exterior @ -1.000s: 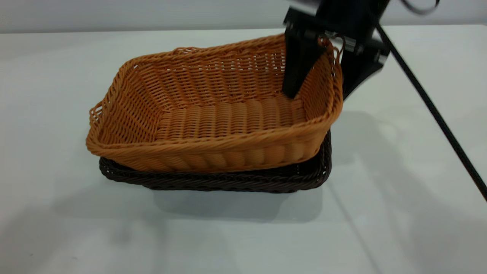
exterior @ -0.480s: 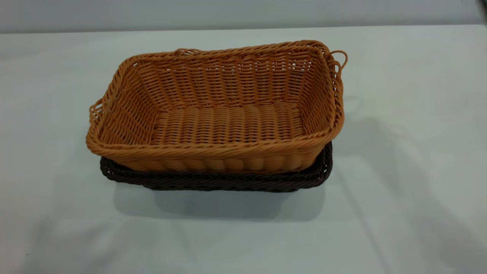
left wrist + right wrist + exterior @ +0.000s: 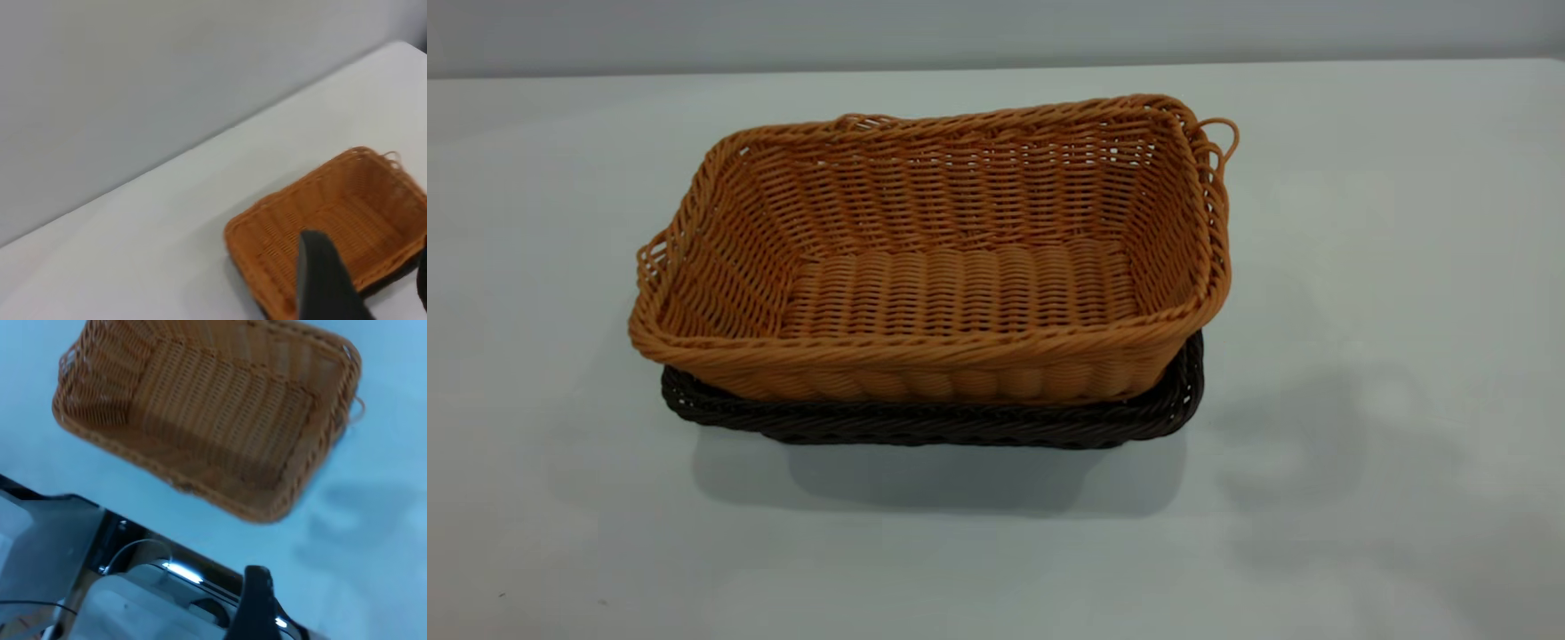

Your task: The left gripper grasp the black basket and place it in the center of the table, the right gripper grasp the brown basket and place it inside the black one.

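Baskets [image 3: 925, 293] unmoved (shadow shifted right)

The brown basket [image 3: 960, 276] sits nested, upright, inside the black basket [image 3: 925, 425] mid-table [image 3: 1360, 267].

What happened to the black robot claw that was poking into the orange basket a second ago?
It let go and pulled away. A second ago its jaws were on the right end wall of the brown basket; now the exterior view shows no arm at all. The brown basket stayed nested in the black basket on the table, and neither has shifted.
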Robot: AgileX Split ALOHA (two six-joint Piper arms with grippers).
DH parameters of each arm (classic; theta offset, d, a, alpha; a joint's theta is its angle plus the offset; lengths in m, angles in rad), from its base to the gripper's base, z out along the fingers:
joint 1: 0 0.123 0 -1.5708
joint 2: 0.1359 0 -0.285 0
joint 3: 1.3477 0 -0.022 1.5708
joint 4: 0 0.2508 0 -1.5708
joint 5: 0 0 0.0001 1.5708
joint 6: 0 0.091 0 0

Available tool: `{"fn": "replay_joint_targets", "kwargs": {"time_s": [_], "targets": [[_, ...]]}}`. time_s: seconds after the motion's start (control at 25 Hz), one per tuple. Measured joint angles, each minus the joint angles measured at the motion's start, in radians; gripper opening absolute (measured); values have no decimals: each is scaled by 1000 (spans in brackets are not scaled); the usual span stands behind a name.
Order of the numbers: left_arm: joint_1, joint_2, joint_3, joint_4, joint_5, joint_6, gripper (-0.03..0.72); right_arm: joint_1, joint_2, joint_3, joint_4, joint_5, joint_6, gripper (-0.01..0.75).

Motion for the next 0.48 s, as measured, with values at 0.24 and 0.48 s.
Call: {"fn": "replay_joint_targets", "kwargs": {"time_s": [0.24,0.48], "targets": [[0,-142,296,55,0,-14,304,0,-278,269,-10,6,59,552],[0,-288,622,74,1,-88,307,0,-528,539,-49,0,68,552]]}}
